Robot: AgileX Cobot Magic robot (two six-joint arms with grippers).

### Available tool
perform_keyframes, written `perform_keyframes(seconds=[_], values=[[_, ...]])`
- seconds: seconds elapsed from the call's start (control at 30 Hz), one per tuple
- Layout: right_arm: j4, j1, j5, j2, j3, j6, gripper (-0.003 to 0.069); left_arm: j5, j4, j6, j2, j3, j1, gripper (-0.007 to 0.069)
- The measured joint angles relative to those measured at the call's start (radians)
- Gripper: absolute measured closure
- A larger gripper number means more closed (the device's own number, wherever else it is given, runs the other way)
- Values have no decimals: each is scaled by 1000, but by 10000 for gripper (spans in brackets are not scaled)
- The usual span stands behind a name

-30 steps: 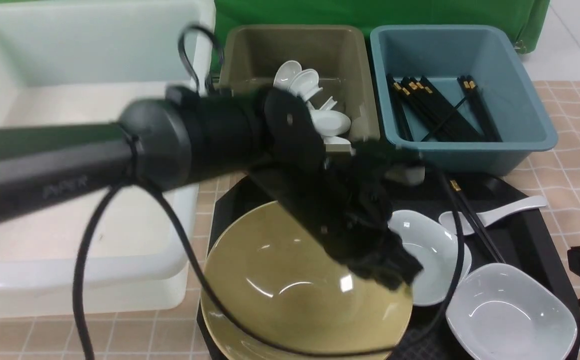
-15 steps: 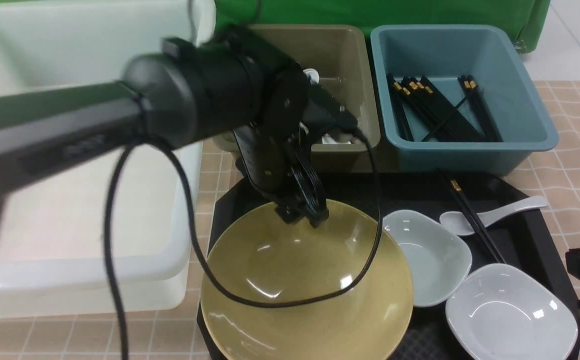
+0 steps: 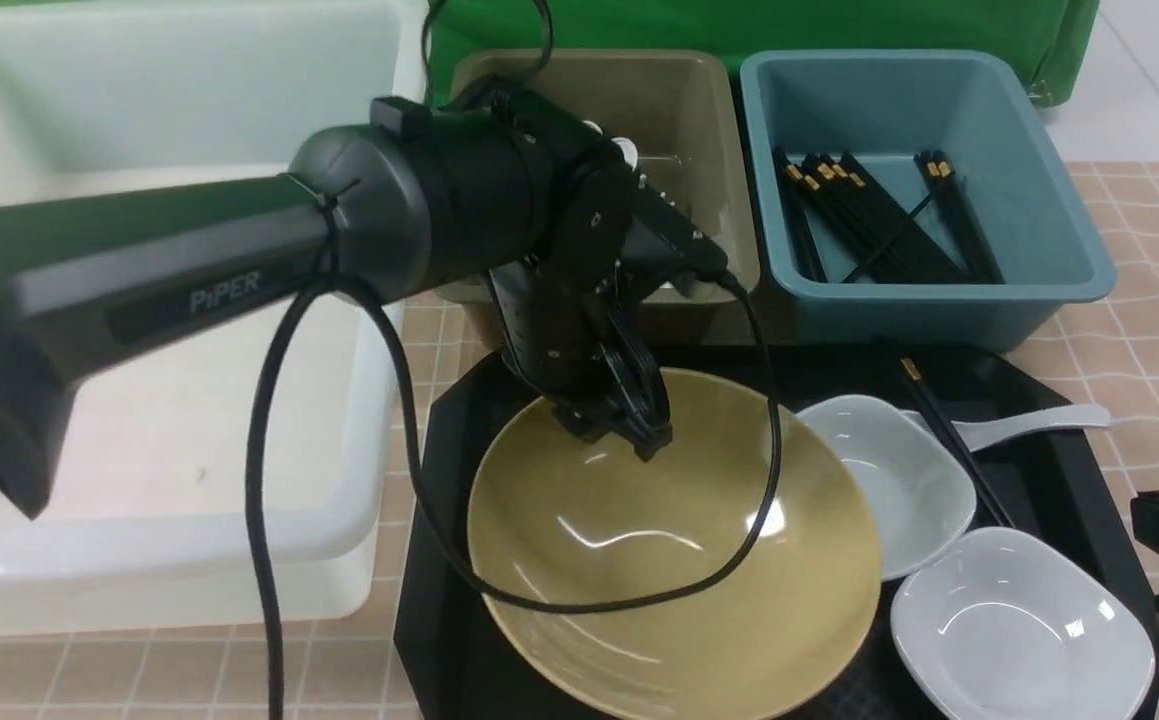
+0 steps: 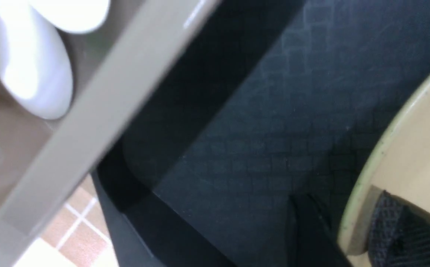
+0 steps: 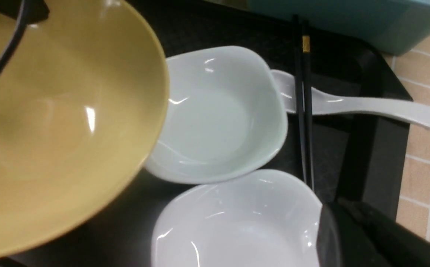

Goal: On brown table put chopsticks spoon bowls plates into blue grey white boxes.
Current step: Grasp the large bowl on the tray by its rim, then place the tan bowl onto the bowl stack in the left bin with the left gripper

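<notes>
Left pincer [image 3: 639, 435] is closing on far rim of yellow bowl [image 3: 679, 570]; we lift slow & level, swing left into white tub [image 3: 189, 560] w/o clipping plate [image 3: 909, 490].

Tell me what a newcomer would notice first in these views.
The big black left arm stretches across the front view, its end effector closing on the far rim of a huge yellow bowl on the black tray. The bowl's right edge overhangs a white dish. Behind them sits a blue bin holding black chopsticks.
</notes>
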Motion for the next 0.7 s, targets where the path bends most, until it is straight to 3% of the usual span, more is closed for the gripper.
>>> perform_keyframes(seconds=[0.2,0.37,0.67,0.7], values=[[0,0,-2,0,0,0,614,1,-23,-3,-87,-7,0,597],[0,0,-2,0,0,0,612,9,-82,42,-206,-6,39,616],[1,0,-2,0,0,0,610,-3,-400,195,-409,-6,303,615],[2,0,-2,0,0,0,610,-5,-445,218,-440,-6,372,615]])
